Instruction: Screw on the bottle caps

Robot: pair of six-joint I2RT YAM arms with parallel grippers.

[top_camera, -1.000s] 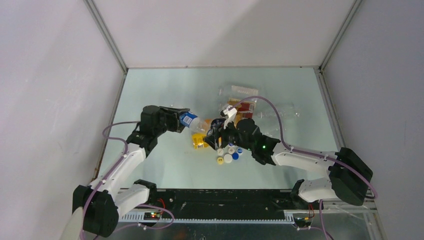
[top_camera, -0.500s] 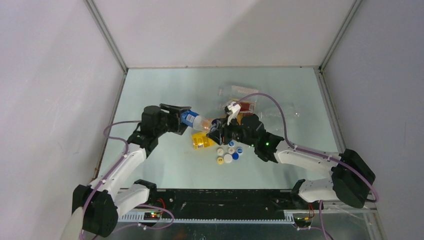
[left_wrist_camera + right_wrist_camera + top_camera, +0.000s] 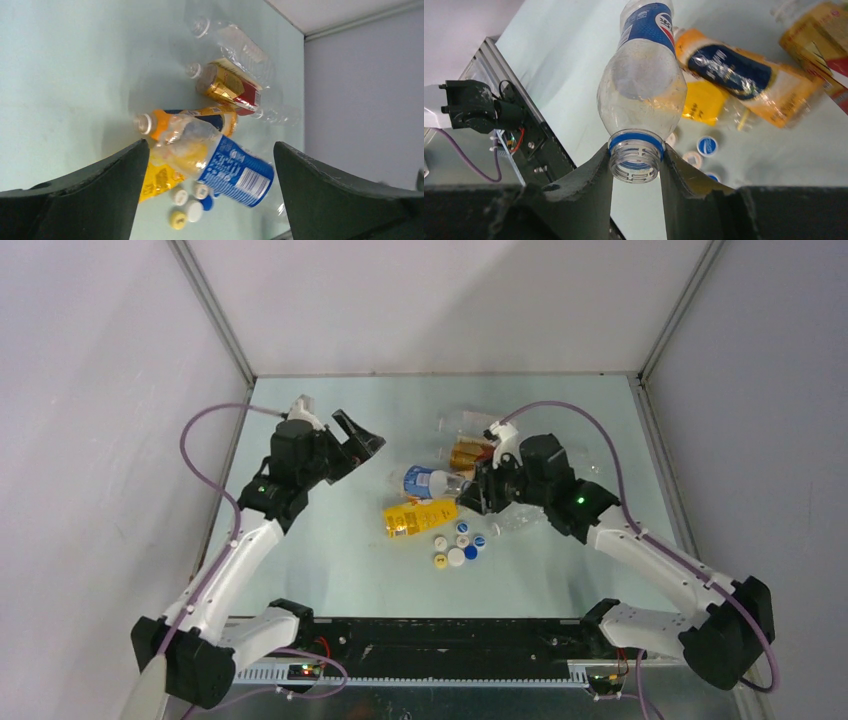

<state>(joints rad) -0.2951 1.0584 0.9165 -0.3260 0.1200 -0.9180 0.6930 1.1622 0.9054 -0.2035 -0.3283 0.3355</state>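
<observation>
Right gripper [image 3: 476,490], mid-frame, was clenched on the neck of the blue-labelled bottle [image 3: 425,482]. Left gripper [image 3: 357,437], upper left, stood released, jaws wide apart. I logged loose bottle caps [image 3: 458,545] at lower centre.

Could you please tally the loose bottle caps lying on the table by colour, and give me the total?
White caps: 3
Blue caps: 3
Yellow caps: 1
Total: 7 caps, as far as the overhead view shows.
</observation>
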